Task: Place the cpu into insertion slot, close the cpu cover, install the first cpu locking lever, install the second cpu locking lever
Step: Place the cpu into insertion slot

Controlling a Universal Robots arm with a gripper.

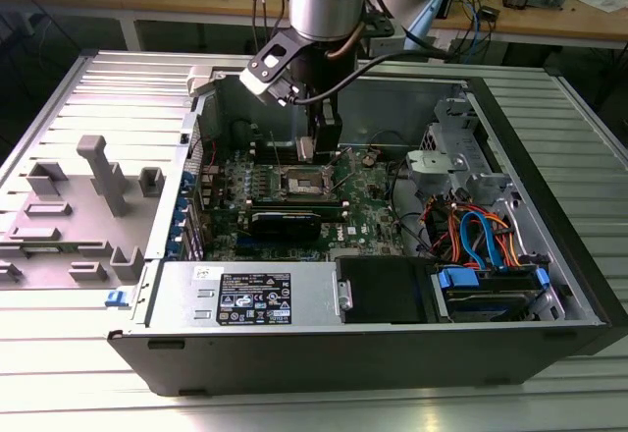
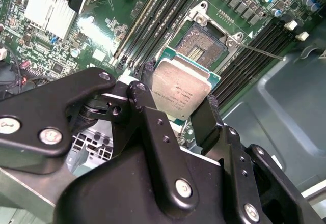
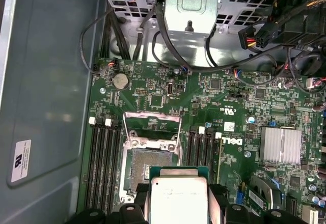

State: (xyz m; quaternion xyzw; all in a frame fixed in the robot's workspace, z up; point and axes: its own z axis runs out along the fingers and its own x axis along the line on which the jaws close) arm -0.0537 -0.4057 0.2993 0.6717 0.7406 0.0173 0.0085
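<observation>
Chip (image 1: 305, 148) pinched in the hand (image 1: 312, 153), hovering over the open socket (image 1: 302, 185)

Exterior view: the hand hangs inside the open computer case (image 1: 549, 172), just above the socket on the board (image 1: 368, 204), chip not seated. Second wrist view: two fingers (image 2: 205, 117) clamp the chip by opposite edges, metal top showing. Sensible grip. It's light, stiff and slick, and I'd guess the underside and the socket pins are delicate. First wrist view: the cover (image 3: 153, 115) is flipped up and the socket looks empty.
</observation>
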